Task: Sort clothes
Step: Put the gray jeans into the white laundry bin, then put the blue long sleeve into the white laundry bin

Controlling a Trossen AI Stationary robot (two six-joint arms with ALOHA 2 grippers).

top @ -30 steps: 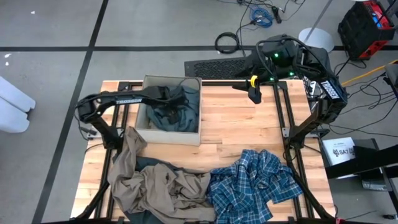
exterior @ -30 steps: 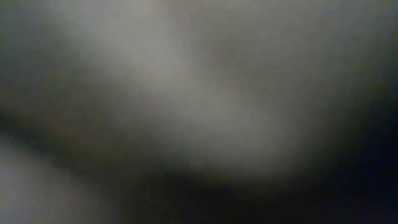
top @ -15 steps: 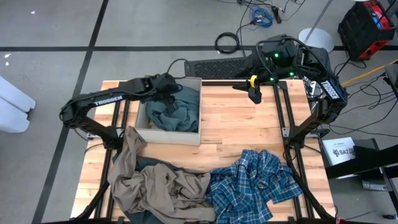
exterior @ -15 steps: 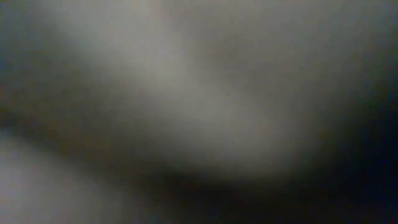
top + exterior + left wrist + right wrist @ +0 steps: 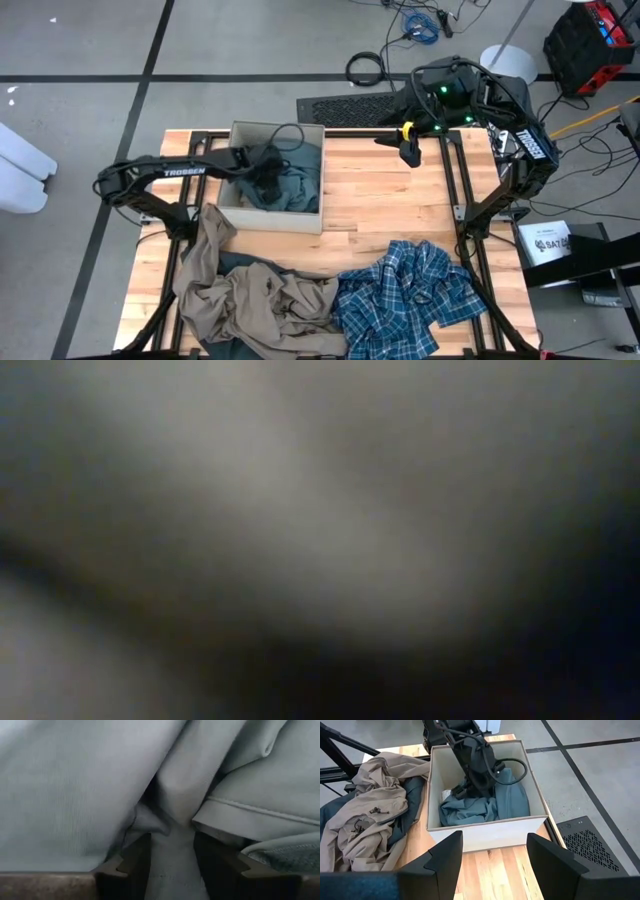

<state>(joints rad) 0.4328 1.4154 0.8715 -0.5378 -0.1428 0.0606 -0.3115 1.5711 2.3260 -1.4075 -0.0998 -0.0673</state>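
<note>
On my wooden counter (image 5: 380,190) the square beige cardboard box (image 5: 273,216) walls in the left gripper (image 5: 268,178), which has dropped back down inside it since half a second ago. Its fingers (image 5: 125,867) stand part open over the crumpled teal-grey garment (image 5: 485,802). The khaki-tan garment (image 5: 250,300) and blue-and-white plaid garment (image 5: 405,295) lie heaped near the front edge. The right gripper (image 5: 492,862) hangs released at the back

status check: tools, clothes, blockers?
Left tool down in box, teal-grey garment under its part-open fingers. Right tool open, parked at the back. Khaki and plaid unsorted. No blockers seen.
</note>
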